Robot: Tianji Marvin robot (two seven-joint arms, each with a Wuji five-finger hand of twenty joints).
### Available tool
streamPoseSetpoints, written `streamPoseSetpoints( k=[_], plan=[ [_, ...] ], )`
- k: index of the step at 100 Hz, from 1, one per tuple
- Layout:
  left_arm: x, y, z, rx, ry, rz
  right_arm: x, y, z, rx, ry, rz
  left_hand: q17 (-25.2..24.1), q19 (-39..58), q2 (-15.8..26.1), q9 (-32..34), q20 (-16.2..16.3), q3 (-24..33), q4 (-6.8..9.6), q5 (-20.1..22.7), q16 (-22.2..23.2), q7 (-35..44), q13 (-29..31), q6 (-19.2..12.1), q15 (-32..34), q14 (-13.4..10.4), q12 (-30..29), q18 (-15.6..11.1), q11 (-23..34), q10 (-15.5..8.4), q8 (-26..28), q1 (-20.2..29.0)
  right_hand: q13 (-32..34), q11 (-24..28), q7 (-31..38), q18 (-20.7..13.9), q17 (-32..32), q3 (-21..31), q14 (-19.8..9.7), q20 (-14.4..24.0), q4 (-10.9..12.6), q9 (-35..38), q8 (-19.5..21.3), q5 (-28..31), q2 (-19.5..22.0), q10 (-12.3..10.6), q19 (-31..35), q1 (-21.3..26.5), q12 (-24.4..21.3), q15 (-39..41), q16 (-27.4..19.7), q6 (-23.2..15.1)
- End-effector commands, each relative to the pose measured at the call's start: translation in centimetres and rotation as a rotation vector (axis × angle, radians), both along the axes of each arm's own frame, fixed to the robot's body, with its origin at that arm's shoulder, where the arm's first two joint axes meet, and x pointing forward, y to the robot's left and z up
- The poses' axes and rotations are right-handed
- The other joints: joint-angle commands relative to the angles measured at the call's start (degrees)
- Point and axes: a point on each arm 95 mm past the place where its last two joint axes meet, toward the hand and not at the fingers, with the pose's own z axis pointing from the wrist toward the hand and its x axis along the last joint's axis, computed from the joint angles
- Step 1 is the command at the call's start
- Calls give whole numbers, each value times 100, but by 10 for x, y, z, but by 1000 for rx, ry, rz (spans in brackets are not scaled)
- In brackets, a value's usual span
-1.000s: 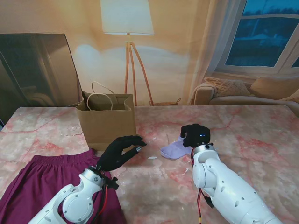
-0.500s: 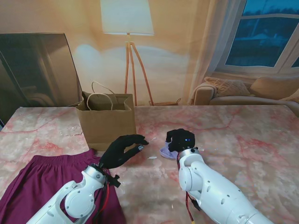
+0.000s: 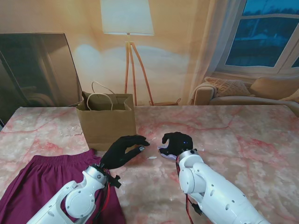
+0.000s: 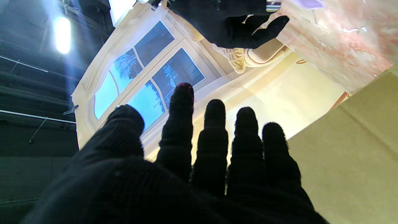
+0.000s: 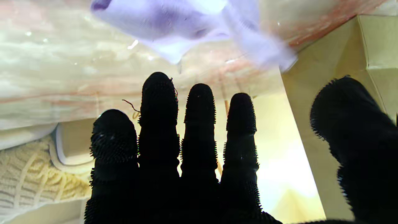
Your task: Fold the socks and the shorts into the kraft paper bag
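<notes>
Sock lies flat on bench directly under right hand, fingers spread, nothing held; left hand beside it, empty too.

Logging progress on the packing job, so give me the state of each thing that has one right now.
kraft paper bag: upright, mouth open.
shorts: spread on the table, outside the bag.
sock: on the table, outside the bag, mostly hidden by the right hand.
left hand: open, holding nothing.
right hand: open, over the sock.
</notes>
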Motion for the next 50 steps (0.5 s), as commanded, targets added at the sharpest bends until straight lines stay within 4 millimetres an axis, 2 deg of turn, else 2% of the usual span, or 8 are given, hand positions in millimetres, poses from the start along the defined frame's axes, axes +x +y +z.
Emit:
streamPoseSetpoints(
  k=[1,8,12,25,30,38,42,50],
  plan=[
    [0,-1,0,-6,2,-3,-3,-7,-1,4,0,-4,-17,-35,57,-44,-62,-61,251,89,-37,43,-43,-128,-27,-186,-77,-48,13,-19,98,-54,-205,-128,-85,-96,-165,-71,107,233,223,-246,26,-172,80,35,-5,-304,-96,-117,-68,66],
    [0,-1,0,-6,2,-5,-6,-11,5,18,-2,-11,-18,-41,56,-43,-65,-62,252,80,-37,39,-42,-125,-29,-188,-76,-47,14,-18,98,-51,-302,-173,-90,-82,-251,-119,107,259,223,-324,25,-192,182,47,-70,-363,-134,-186,-93,64],
    [0,-2,0,-6,2,-6,-6,-13,7,24,-7,-20,-18,-42,59,-49,-65,-63,252,80,-37,39,-46,-132,-31,-183,-77,-48,11,-25,99,-53,-322,-191,-73,-66,-271,-314,104,318,278,-331,34,-160,505,59,-164,-260,-189,-271,-140,67],
    [0,-2,0,-6,4,-9,-3,-16,6,0,-1,-85,-22,-50,63,-48,-68,-70,253,79,-37,38,-47,-127,-34,-184,-76,-40,12,-20,100,-50,-228,-219,66,-3,-248,2,79,246,538,-217,99,65,977,114,-440,710,-288,-553,-353,90],
    [0,-1,0,-7,2,-8,-1,-17,4,-20,14,-108,-19,-48,62,-50,-68,-72,253,79,-37,38,-47,-133,-35,-189,-76,-39,10,-20,101,-51,-246,-253,85,0,-260,160,69,189,574,-241,112,87,967,117,-529,880,-327,-678,-437,80],
    [0,-1,1,-8,0,-6,4,-17,-4,-47,37,-146,-16,-46,64,-48,-66,-73,253,80,-37,40,-44,-135,-35,-196,-76,-39,11,-31,102,-49,-283,-276,117,-1,-280,225,67,135,430,-298,44,84,928,134,-589,1021,-376,-808,-527,82],
    [0,-1,1,-7,-2,-6,6,-17,-8,-62,47,-160,-17,-48,67,-50,-67,-74,253,81,-37,41,-45,-135,-36,-197,-76,-42,10,-37,102,-50,-288,-263,116,-5,-284,275,48,120,555,-332,63,43,815,144,-603,1034,-388,-826,-545,124],
    [0,-1,1,-5,-3,-6,11,-18,-16,-87,56,-190,-17,-50,63,-49,-68,-76,253,82,-38,41,-45,-134,-38,-194,-77,-40,10,-38,103,-47,-398,-64,-5,-43,-377,215,20,107,509,-493,45,-165,439,155,-657,961,-272,-714,-461,273]
  ],
)
